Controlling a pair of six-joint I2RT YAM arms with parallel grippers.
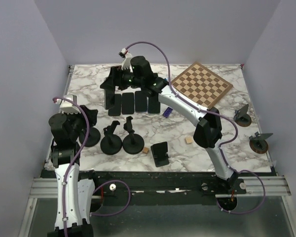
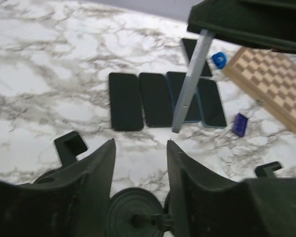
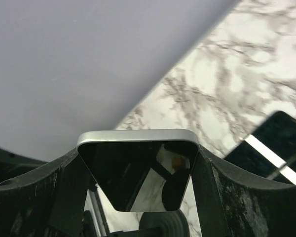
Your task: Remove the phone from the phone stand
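Right pincer: is clamping the phone between its two black fingers, one on each long side
Left pincer: is hanging with its fingers apart and gripping nothing, over a round black stand base
Phone's place: is hanging in the right pincer at the far left of the counter, above the row of phones and well apart from the stands nearer the arms
Phone's look: is showing a glossy black glass face with rounded corners and a silver metal rim; seen edge-on from the left wrist, it is appearing as a thin silver-grey bar tilting slightly from upright
Reflection: is showing marble, a small tan cube and a dark round shape in the glass
Writing and brands: cannot tell; whatever marks the phone is carrying are not showing legibly in any view
Row of phones: are lying flat side by side, dark faces up, four of them
Stands: are standing in a group at the near left, on round bases
Chessboard: is lying at the far right, turned cornerwise
Blue block: is lying just beside the right end of the row
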